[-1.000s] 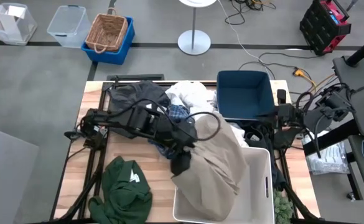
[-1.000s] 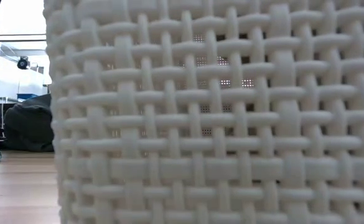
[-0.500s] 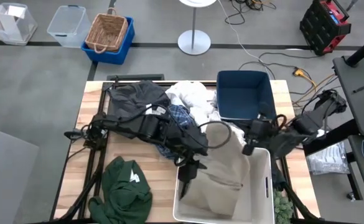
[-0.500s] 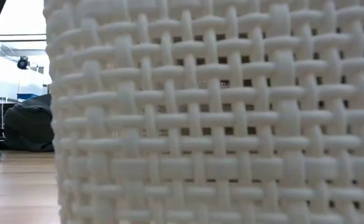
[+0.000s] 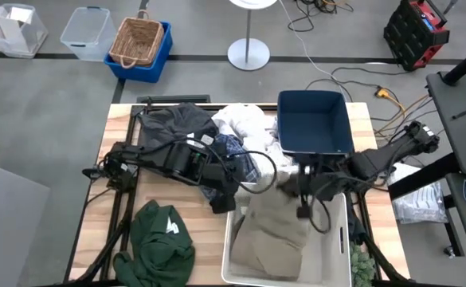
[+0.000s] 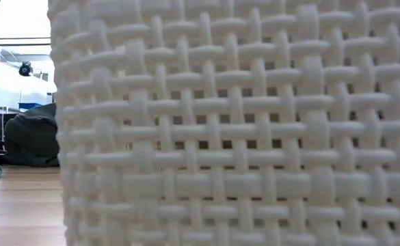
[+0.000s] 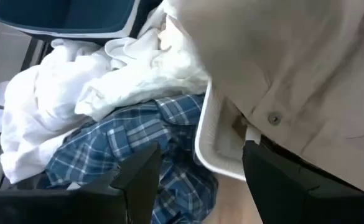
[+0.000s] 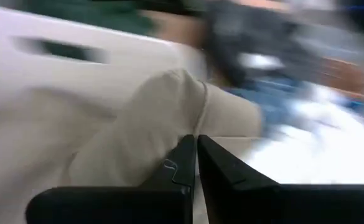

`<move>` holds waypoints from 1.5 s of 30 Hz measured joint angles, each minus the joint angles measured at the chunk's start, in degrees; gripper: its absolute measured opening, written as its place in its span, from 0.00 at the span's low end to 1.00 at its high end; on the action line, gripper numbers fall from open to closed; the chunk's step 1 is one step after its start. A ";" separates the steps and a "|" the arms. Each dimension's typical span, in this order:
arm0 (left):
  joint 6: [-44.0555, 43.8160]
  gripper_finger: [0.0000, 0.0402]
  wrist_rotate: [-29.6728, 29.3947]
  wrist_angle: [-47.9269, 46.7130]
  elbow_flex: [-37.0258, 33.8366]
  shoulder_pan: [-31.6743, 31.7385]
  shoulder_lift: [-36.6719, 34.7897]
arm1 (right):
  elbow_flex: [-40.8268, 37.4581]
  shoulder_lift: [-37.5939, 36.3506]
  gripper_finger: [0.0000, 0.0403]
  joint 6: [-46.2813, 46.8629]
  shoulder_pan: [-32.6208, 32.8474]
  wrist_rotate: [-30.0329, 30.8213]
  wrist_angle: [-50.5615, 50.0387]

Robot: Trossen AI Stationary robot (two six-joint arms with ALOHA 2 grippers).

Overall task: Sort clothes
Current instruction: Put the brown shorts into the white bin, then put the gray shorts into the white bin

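Observation:
A khaki-beige garment (image 5: pixel 276 227) lies in the white woven bin (image 5: pixel 340 239). Its far part hangs over the bin's far rim. My left gripper (image 5: pixel 221 203) is open and empty beside the bin's far left corner (image 7: pixel 206 143), and the garment also shows in its wrist view (image 7: pixel 294 62). My right gripper (image 5: pixel 287 185) is shut over the garment's far part (image 8: pixel 138 130). The plaid shirt (image 5: pixel 233 151), white clothes (image 5: pixel 244 123) and a dark grey garment (image 5: pixel 173 123) lie piled at the far middle. A dark green garment (image 5: pixel 162 239) lies near left. My right gripper's shut fingertips (image 8: pixel 188 152) stand at a raised fold of the khaki garment (image 8: pixel 169 106) near the bin's far rim. The blurred view does not let me tell whether they touch it.
The navy blue bin (image 5: pixel 312 119) stands at the far right, behind the white bin. The white bin's woven wall (image 6: pixel 241 137) fills the low view. Bare wood shows at the table's left, between the dark green garment and the pile.
The khaki garment, which hung over the white bin, has dropped into the bin and lies there. My left gripper has moved only a little. My right gripper has moved fast toward the left, over the bin's far rim.

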 joint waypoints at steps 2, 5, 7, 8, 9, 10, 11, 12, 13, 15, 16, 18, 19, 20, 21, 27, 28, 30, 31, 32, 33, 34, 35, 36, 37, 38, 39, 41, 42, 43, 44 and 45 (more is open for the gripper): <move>0.09 0.51 -0.07 -0.06 0.00 -0.09 -0.45 | -0.02 1.00 0.03 -1.90 2.00 -7.40 2.23; 0.24 0.51 -0.72 -0.14 0.00 -0.36 -1.08 | -0.04 2.61 0.03 -3.01 5.43 -13.02 4.18; 0.44 0.51 -1.75 -0.26 0.00 -0.64 -1.72 | -0.04 3.49 0.03 -2.63 7.58 -13.59 3.30; 0.69 0.51 -2.03 -0.47 0.00 -0.88 -2.01 | -0.04 3.73 0.03 -2.17 8.46 -13.30 2.73; 1.04 0.51 -2.12 -0.85 0.00 -1.21 -2.27 | -0.07 3.76 0.03 -1.18 9.33 -12.29 2.08; 1.63 0.51 -2.12 -1.49 0.00 -1.57 -2.38 | -0.07 3.68 0.03 0.08 10.17 -10.11 1.33; 2.40 0.51 -2.12 -2.26 0.00 -2.02 -2.48 | -0.09 3.30 0.03 1.33 10.99 -7.11 0.52; 3.12 0.51 -2.14 -3.25 -0.03 -2.48 -2.51 | -0.09 2.77 0.03 2.49 11.93 -3.26 -0.44; 3.74 0.51 -2.12 -4.57 -0.04 -2.93 -2.51 | -0.09 2.21 0.03 3.55 12.75 1.04 -1.72; 3.96 0.51 -3.64 -7.71 -0.07 -3.95 -2.51 | -0.09 0.97 0.03 5.61 14.25 8.66 -4.69; 3.38 0.51 -5.47 -8.12 -0.46 -4.38 -2.57 | -0.09 0.49 0.03 7.05 14.86 11.96 -6.37; 1.80 0.51 -9.55 -7.52 -2.65 -5.10 -3.56 | -0.09 -0.61 0.03 10.07 15.42 16.41 -9.00; 1.09 0.51 -10.96 -7.85 -4.17 -5.33 -4.33 | -0.09 -1.18 0.03 11.37 15.53 17.79 -10.15; 0.58 0.51 -12.06 -7.75 -5.98 -5.40 -5.21 | -0.09 -1.79 0.03 12.61 15.60 18.43 -11.10; -0.16 0.51 -13.15 -7.68 -8.25 -5.40 -6.53 | -0.09 -2.43 0.03 13.63 15.58 18.79 -11.70; -8.88 0.51 -17.97 -6.99 -28.57 -4.23 -19.82 | 0.03 -5.20 0.03 15.18 14.40 24.56 -10.98; -10.21 0.51 -18.30 -5.70 -32.31 -3.77 -22.51 | 0.43 -5.62 0.03 15.66 13.51 24.61 -11.12; -12.06 0.51 -18.21 -2.13 -40.04 -2.99 -28.38 | 2.11 -6.12 0.03 16.75 10.58 24.56 -11.07; -12.31 0.51 -17.97 -0.32 -43.69 -2.50 -31.12 | 3.12 -6.20 0.03 16.62 8.73 24.52 -11.00; -12.35 0.51 -17.96 1.89 -47.22 -1.91 -33.85 | 4.10 -6.23 0.03 15.60 6.93 24.25 -11.08; -12.37 0.51 -17.86 4.30 -50.67 -1.15 -36.50 | 5.27 -6.15 0.03 14.10 5.11 23.84 -11.11; -12.35 0.51 -17.81 6.26 -53.84 -0.09 -38.76 | 6.49 -5.99 0.03 12.25 3.25 23.06 -11.10; -12.29 0.51 -17.64 7.82 -56.74 1.31 -40.75 | 7.60 -5.93 0.03 10.37 1.32 22.02 -11.05; -12.16 0.51 -16.88 9.38 -59.51 2.91 -42.58 | 8.65 -5.83 0.03 8.69 -0.51 20.33 -11.07; -12.17 0.51 -15.62 10.40 -61.93 4.66 -44.05 | 9.66 -5.77 0.03 7.19 -2.25 18.20 -11.11; -12.46 0.51 -14.54 10.96 -64.29 6.66 -45.26 | 10.43 -5.77 0.03 6.07 -3.86 16.10 -11.05; -12.89 0.51 -13.69 11.75 -66.45 8.68 -46.17 | 10.94 -5.77 0.03 5.26 -5.25 14.10 -11.09; -13.04 0.51 -11.89 12.21 -69.99 12.54 -47.32 | 11.46 -5.75 0.03 4.30 -7.31 11.15 -11.25; -12.74 0.51 -10.99 11.78 -71.66 14.17 -47.55 | 11.50 -5.75 0.03 4.08 -7.97 10.17 -11.28; -12.03 0.51 -9.86 11.57 -73.14 15.49 -47.78 | 11.50 -5.75 0.03 3.95 -8.50 9.32 -11.51; -10.92 0.51 -8.37 11.83 -74.61 16.36 -47.99 | 11.50 -5.73 0.03 4.03 -8.84 8.88 -11.86; -9.80 0.51 -6.80 11.94 -75.98 16.78 -48.09 | 11.50 -5.67 0.03 4.44 -8.90 8.83 -12.30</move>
